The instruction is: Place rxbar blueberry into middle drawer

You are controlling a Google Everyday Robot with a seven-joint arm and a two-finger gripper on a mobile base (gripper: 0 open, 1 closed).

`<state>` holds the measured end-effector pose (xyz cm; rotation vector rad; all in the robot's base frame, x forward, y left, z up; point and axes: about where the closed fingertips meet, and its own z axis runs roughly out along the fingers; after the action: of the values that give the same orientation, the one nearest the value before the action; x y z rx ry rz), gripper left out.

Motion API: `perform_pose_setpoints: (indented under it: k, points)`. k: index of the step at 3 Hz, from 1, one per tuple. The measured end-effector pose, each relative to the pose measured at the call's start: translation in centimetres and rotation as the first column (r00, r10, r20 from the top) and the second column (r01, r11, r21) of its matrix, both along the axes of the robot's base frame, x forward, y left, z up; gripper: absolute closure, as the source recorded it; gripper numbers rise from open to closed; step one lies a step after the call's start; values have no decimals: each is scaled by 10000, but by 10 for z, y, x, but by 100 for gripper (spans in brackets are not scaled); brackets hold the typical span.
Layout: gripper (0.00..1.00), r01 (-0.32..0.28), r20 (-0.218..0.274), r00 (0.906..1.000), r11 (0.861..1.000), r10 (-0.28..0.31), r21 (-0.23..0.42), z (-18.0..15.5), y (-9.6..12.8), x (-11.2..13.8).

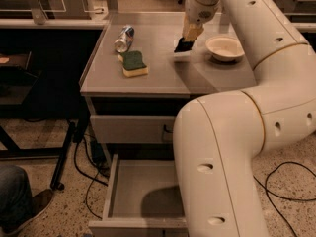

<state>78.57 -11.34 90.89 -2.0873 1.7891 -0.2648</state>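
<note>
Speckled stone floor, dim room, dark furniture along the left edge. A grey cabinet with a flat counter stands mid-scene.

Bottom left corner: a person's leg in jeans and a brown shoe. Just right of that, black cables trail over the floor beside the cabinet.

On the counter, left part: a silver-and-blue can lies on its side near the back. Just in front of it, a sponge lies green side up, yellow underneath; whether the two touch I cannot tell.

Below the counter: a closed upper drawer with a dark curved handle. Under it the middle drawer is pulled well out, with bare grey floor showing on the left. Its right part is hidden behind the arm.

Counter, centre: the gripper points down from above, fingers clamped on the snack bar. This is a small dark packet, tilted and raised just off the counter. It is well apart from the middle drawer.

Right of the gripper: a white bowl sits upright on the counter, near but not touching.

Right side: the thick cream arm fills the foreground, bending up and over to the gripper. Another cable loops on the floor at far right.
</note>
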Motion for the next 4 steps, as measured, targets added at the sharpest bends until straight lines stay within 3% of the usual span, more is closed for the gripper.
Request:
perform_pose_setpoints:
  k: [1,2,3,4]
  points:
    - [100,-128,433,9990,9999,129,-11,28,5,-26]
    - [100,-129,431,9990,9999,129,-13,27,5,-26]
    - [100,-40,347,9994,9997,48,-221,38,2,-43]
    - [100,279,207,9994,9989,-271,-375,53,-4,-77]
